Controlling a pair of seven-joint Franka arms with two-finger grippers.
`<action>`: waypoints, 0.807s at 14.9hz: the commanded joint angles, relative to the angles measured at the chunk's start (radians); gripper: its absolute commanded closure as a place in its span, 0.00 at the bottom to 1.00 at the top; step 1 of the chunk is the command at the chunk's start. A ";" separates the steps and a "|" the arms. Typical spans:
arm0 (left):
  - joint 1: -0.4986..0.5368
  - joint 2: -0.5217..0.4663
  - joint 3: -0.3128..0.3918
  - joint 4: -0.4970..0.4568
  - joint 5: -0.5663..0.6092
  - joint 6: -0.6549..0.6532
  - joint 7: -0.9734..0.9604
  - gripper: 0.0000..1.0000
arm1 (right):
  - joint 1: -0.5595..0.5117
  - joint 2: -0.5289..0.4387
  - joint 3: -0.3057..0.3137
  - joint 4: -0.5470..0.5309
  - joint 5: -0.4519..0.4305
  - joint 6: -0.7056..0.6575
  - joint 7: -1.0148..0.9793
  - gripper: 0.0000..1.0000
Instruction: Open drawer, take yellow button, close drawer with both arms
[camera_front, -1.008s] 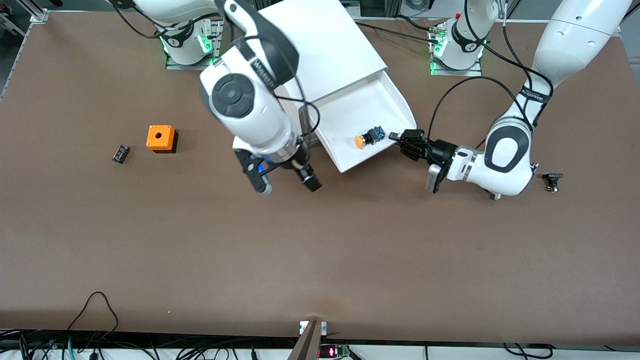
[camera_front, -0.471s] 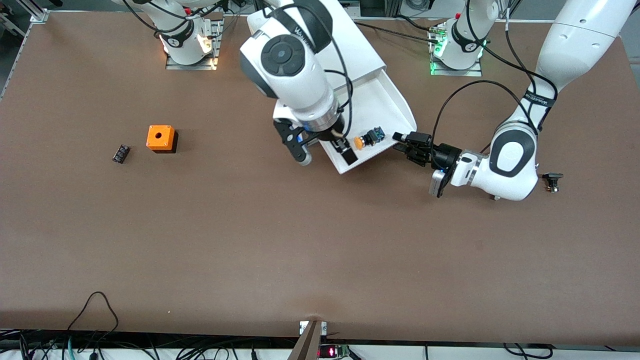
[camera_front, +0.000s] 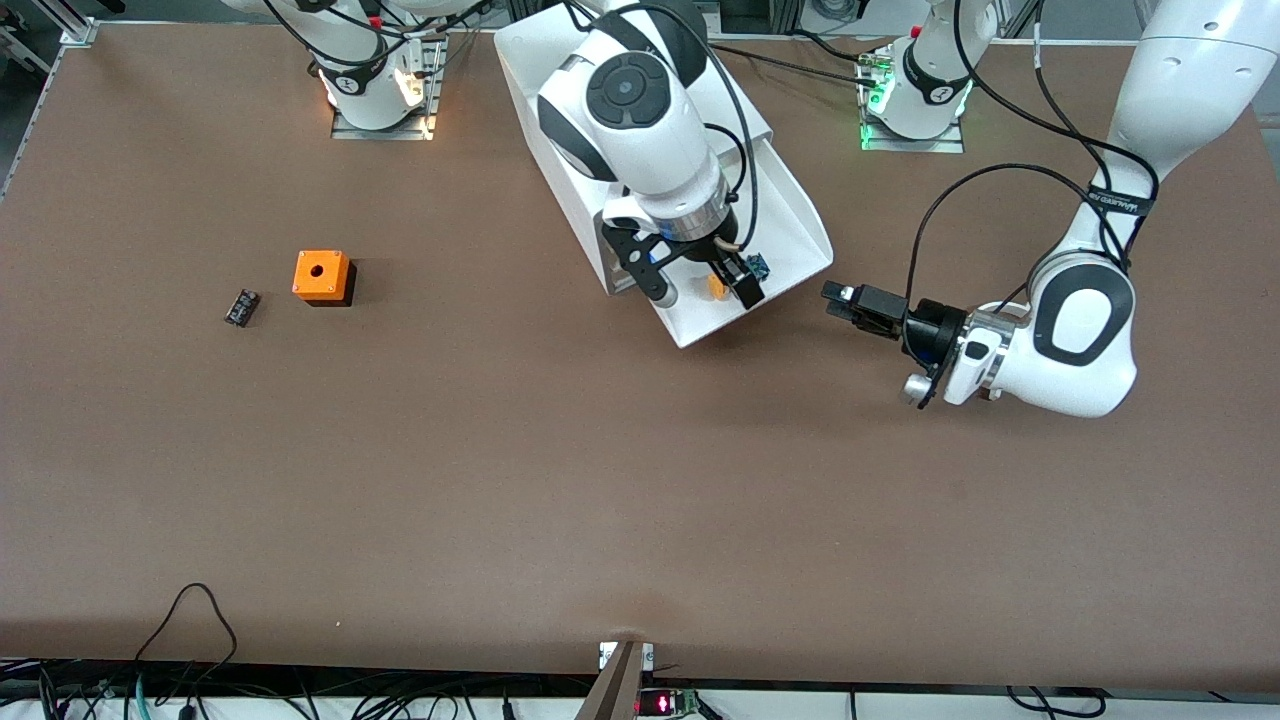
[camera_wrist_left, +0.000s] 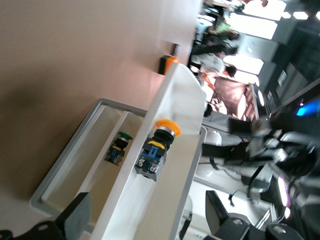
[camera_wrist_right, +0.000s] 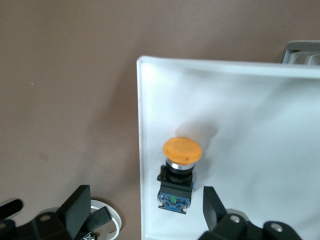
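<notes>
The button (camera_wrist_right: 180, 172) lies in the pulled-out drawer (camera_front: 790, 215) under the wide-open right gripper (camera_front: 702, 290); the left wrist view alone shows a green-capped button (camera_wrist_left: 117, 148) in the drawer beneath, while the left gripper (camera_front: 838, 298), also spread wide, is beside the drawer.

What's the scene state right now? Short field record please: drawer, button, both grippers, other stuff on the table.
drawer: drawer pulled out of the cabinet
button: button lies on its side in the drawer, near the front edge
right gripper: right gripper open, over the drawer, fingers straddling the button, not gripping yet
left gripper: left gripper open, off the drawer, high above the table beside the drawer's corner
other: orange cube and small black part toward the right arm's end
</notes>
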 joint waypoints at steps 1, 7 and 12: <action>0.003 -0.063 -0.001 0.005 0.100 -0.005 -0.184 0.00 | 0.025 0.039 -0.004 0.038 -0.006 0.013 0.022 0.01; -0.052 -0.153 -0.029 0.003 0.370 0.102 -0.504 0.00 | 0.052 0.074 -0.004 0.035 -0.006 0.014 0.040 0.01; -0.104 -0.196 -0.046 0.048 0.636 0.139 -0.534 0.00 | 0.058 0.083 -0.004 0.036 -0.009 0.021 0.029 0.64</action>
